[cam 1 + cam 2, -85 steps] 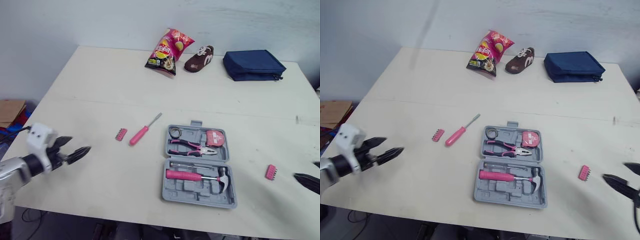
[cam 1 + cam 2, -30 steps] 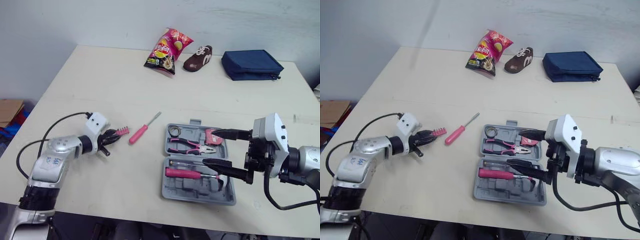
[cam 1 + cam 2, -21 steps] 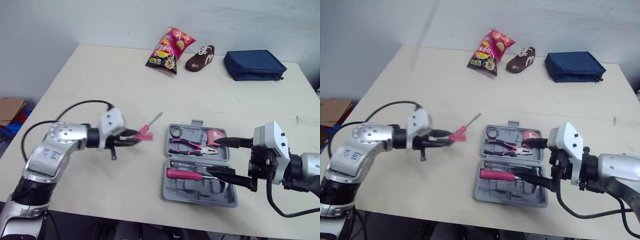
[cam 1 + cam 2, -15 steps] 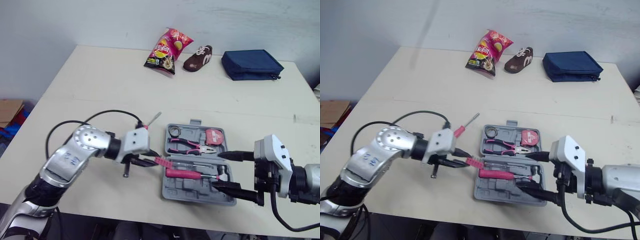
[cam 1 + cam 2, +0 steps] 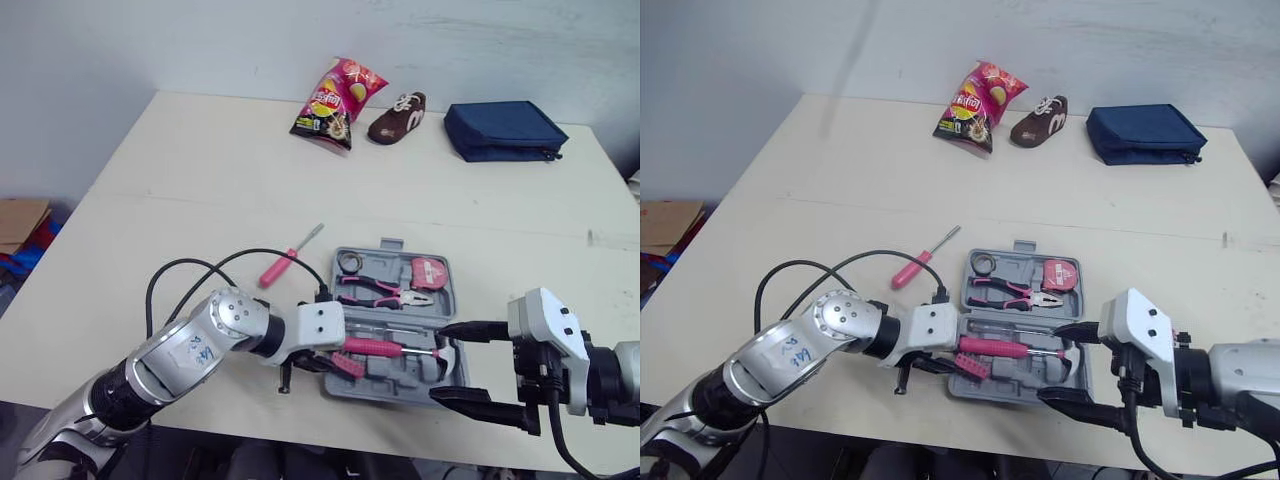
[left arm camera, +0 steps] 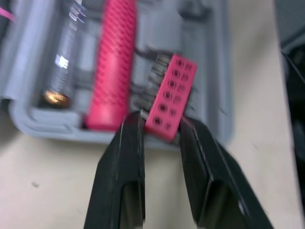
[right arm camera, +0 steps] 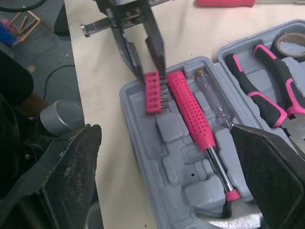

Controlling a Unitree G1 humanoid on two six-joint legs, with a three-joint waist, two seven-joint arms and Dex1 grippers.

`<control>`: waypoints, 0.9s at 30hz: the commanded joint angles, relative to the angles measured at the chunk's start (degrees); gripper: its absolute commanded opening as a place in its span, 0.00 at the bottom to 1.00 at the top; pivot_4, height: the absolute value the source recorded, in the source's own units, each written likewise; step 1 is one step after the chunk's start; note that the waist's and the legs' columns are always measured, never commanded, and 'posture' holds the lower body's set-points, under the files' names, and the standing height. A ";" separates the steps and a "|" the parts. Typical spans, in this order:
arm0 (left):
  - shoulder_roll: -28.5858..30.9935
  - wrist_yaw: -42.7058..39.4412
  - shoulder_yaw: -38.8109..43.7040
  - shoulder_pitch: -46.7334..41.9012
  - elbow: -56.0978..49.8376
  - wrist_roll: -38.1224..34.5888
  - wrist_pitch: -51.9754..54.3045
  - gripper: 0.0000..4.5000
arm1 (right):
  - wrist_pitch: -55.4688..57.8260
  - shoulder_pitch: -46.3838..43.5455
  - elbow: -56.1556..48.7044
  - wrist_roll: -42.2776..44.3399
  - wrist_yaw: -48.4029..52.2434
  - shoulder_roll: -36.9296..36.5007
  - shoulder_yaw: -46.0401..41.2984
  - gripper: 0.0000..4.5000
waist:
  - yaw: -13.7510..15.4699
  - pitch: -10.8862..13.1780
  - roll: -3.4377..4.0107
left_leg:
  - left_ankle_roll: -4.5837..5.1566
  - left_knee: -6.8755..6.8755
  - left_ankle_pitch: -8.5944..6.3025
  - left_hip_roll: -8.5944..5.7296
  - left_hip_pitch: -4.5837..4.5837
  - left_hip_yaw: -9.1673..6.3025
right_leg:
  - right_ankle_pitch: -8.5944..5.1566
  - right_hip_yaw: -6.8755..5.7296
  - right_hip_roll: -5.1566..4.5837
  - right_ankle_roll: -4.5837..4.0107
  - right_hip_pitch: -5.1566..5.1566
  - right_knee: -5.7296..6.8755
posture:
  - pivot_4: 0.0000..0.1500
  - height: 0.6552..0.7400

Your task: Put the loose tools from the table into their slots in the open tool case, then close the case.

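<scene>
My left pincer [image 6: 159, 129] clamps the rectangular pink plastic bit holder [image 6: 170, 98] over the grey moulded tool case [image 7: 167, 157], at its 7 o'clock corner. I see the right pincer [image 5: 436, 361] splayed wide at 4 o'clock.

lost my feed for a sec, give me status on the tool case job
Left gripper shut on pink bit holder, at near-left corner of open tool case. Right gripper open, at case's near-right corner. Pink screwdriver loose on table.

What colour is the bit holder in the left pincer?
The bit holder is pink; clearest in the left wrist view.
</scene>
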 commanded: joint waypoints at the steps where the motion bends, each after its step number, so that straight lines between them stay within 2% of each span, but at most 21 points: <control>1: -0.03 1.76 -0.88 -0.83 -2.55 0.65 2.53 0.10 | -0.43 -0.78 -0.91 0.88 -0.24 0.01 0.82 1.00 | -0.05 0.00 0.00 | 0.00 -0.01 0.00 0.00 0.00 0.00 | 0.00 0.00 0.00 0.00 0.00 0.00 | 1.00 1.00; 11: -4.02 7.99 -3.23 -1.46 -3.90 0.53 9.23 0.10 | -1.25 -1.10 -0.56 0.31 -1.18 1.08 2.40 1.00 | 0.11 0.00 0.00 | 0.00 0.01 0.00 -0.01 -0.01 -0.01 | 0.00 0.00 -0.01 0.00 0.01 0.00 | 1.00 1.00; 19: -3.14 8.29 -6.90 -3.02 -3.16 0.70 7.78 0.10 | -1.71 -2.21 0.20 -0.11 -2.16 1.85 3.75 1.00 | 0.15 -0.01 -0.01 | 0.04 0.06 -0.02 -0.04 0.01 -0.02 | 0.01 0.00 -0.05 0.02 0.07 -0.01 | 1.00 1.00; 27: -6.17 9.17 -6.59 -4.86 -3.36 -1.42 12.21 0.10 | -2.18 -1.93 -0.30 -0.80 -3.07 3.25 4.97 1.00 | 0.28 -0.01 -0.02 | 0.11 0.22 -0.07 -0.05 -0.05 -0.03 | 0.02 -0.01 -0.08 0.05 0.10 -0.02 | 1.00 1.00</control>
